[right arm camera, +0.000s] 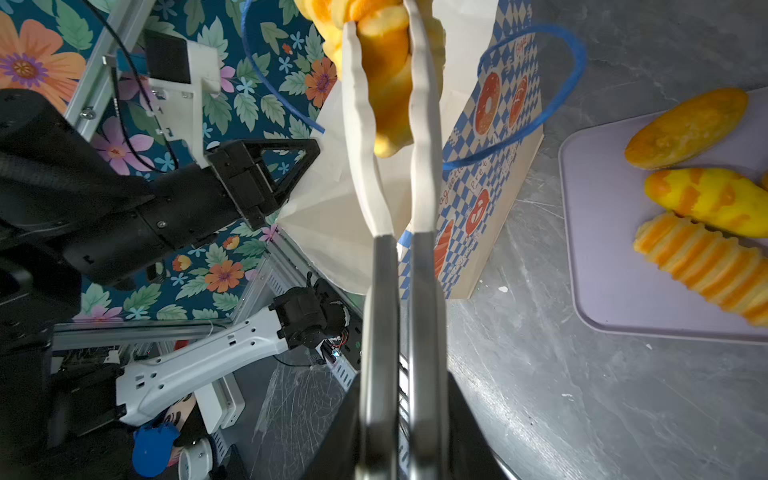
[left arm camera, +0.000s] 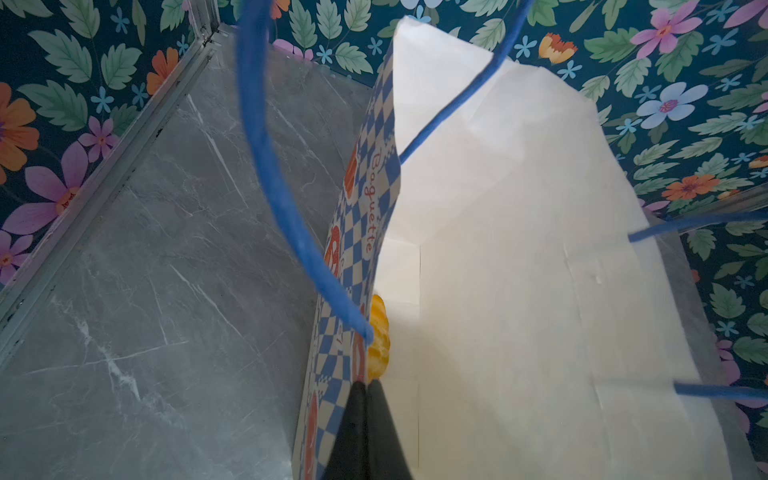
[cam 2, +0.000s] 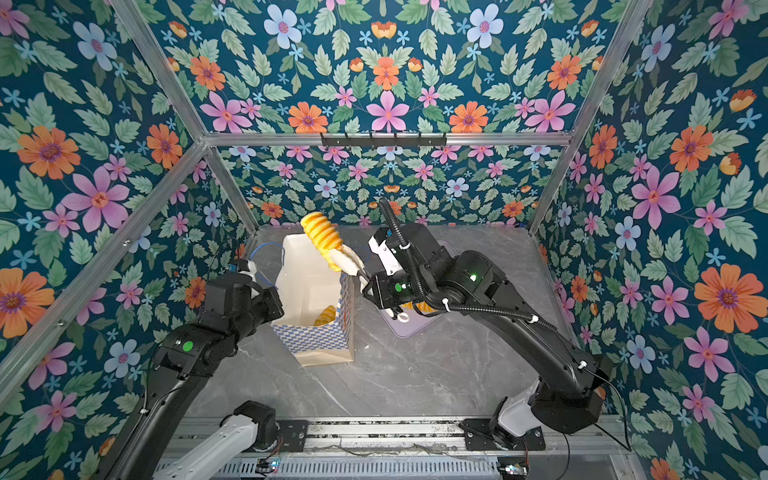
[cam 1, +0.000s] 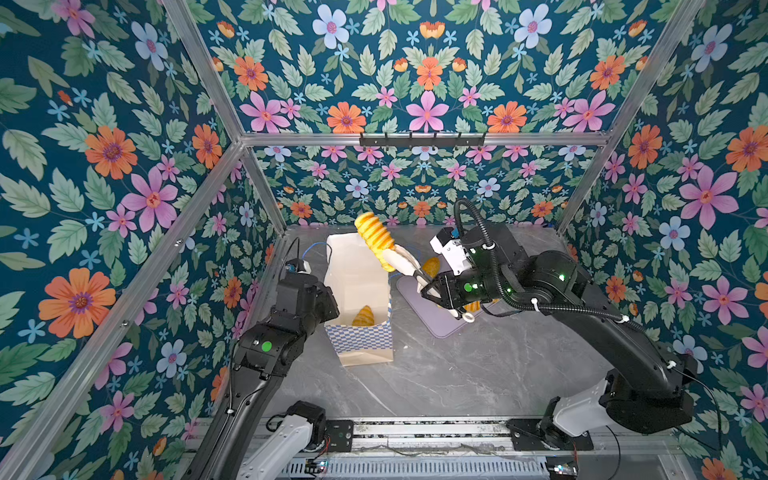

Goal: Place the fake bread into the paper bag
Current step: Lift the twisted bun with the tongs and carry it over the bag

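The paper bag stands open on the table in both top views, with a golden croissant at its bottom. My left gripper is shut on the bag's checkered rim. My right gripper is shut on metal tongs with white tips. The tongs pinch a ribbed yellow roll of fake bread, which hangs tilted above the bag's far rim.
A lavender tray lies right of the bag, partly under my right arm. On it lie a golden loaf, a yellow-orange loaf and a ribbed roll. Blue cord handles stick up from the bag.
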Robot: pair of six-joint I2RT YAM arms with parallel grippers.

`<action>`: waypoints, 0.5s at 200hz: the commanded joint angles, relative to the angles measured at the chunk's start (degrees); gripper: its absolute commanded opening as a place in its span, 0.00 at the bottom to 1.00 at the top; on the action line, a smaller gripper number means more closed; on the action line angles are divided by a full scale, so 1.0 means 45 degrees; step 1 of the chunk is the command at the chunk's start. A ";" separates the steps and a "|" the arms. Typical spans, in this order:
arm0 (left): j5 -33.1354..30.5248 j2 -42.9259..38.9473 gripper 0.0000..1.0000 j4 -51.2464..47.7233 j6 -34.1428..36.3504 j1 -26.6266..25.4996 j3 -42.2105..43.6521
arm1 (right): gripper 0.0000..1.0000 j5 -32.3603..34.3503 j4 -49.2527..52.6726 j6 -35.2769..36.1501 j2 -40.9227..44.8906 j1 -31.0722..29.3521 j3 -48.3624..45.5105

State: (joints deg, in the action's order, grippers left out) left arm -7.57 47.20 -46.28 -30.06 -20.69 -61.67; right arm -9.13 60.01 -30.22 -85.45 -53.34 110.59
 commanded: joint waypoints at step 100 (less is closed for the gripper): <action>-0.0115 -0.0100 0.00 0.0335 -0.0159 0.0007 0.0071 | 0.27 0.0081 -0.0983 -0.0646 -0.0862 -0.0663 -0.0199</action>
State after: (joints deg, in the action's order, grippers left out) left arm -7.60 46.78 -46.22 -31.07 -20.69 -61.32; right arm -8.84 57.76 -32.58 -88.84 -56.12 109.71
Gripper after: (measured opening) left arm 0.050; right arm 0.267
